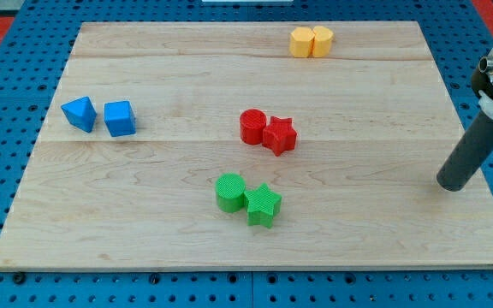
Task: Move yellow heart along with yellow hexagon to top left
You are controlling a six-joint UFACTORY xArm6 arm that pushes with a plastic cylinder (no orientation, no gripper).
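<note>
The yellow hexagon (301, 42) and the yellow heart (322, 40) sit touching each other near the view's top edge of the wooden board (144, 222), right of centre. My tip (453, 183) rests on the board at the view's right side, far below and to the right of the two yellow blocks. The dark rod slants up to the right from the tip.
A blue triangle (80, 113) and a blue cube (120, 118) sit at the view's left. A red cylinder (252, 126) and a red star (279, 135) touch at the centre. A green cylinder (230, 192) and a green star (263, 204) touch below them.
</note>
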